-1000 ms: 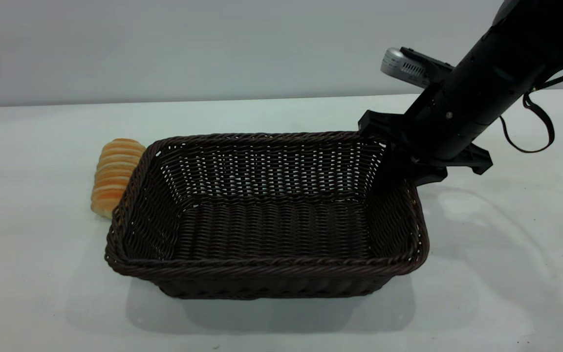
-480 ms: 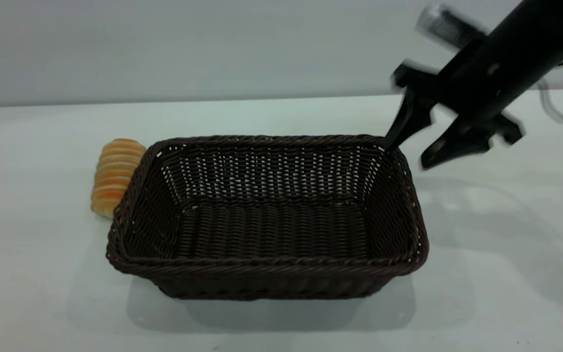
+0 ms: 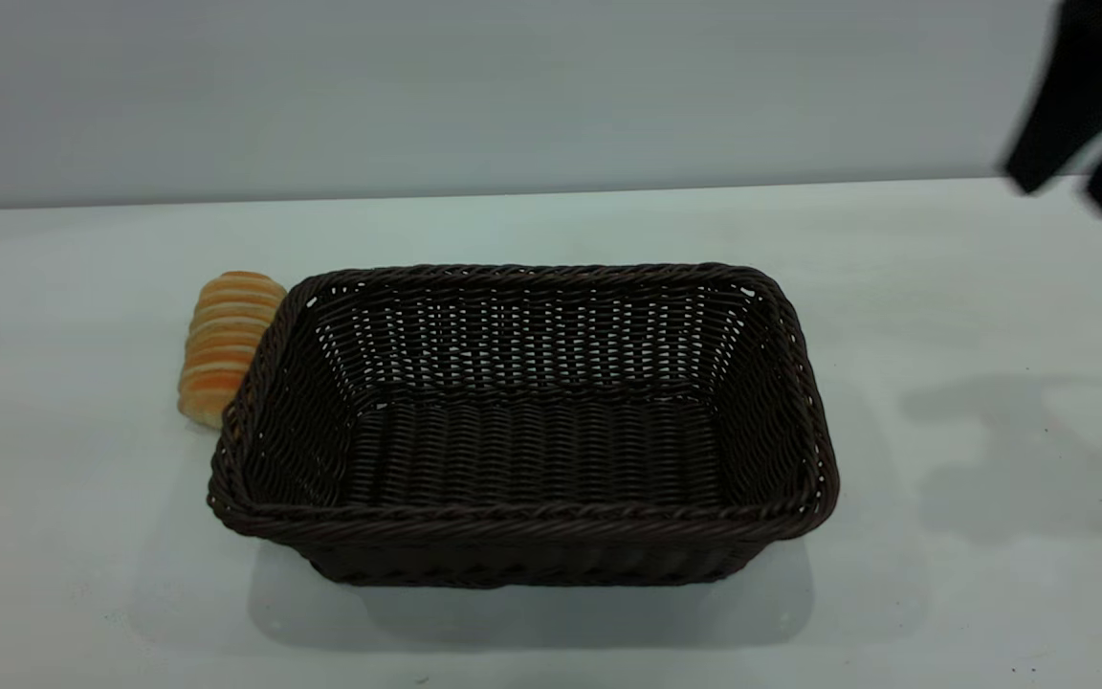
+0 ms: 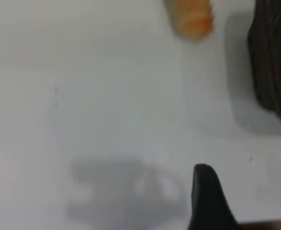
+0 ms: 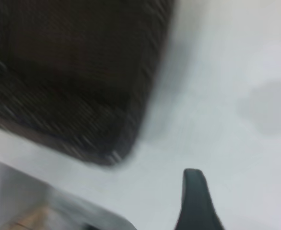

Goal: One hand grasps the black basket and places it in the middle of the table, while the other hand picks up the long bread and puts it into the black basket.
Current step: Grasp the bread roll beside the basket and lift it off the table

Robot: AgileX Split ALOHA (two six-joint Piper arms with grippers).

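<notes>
The black basket (image 3: 522, 522) stands empty in the middle of the table (image 3: 943, 612). The long bread (image 3: 226, 340) lies on the table against the basket's left end. My right gripper (image 3: 1068, 187) is open and empty, high above the table at the far right, well clear of the basket. Its wrist view shows one finger (image 5: 194, 201) over bare table, with a basket corner (image 5: 107, 134) beyond it. My left gripper (image 4: 248, 201) is out of the exterior view. In its wrist view it is open over bare table, short of the bread (image 4: 191, 17) and the basket's end (image 4: 275, 62).
The right arm's shadow (image 3: 1029, 459) falls on the table to the right of the basket. The back edge of the table meets a plain wall (image 3: 513, 96).
My right gripper has let go of the basket's far right corner, opened, and risen away to the upper right. The basket and bread have stayed put.
</notes>
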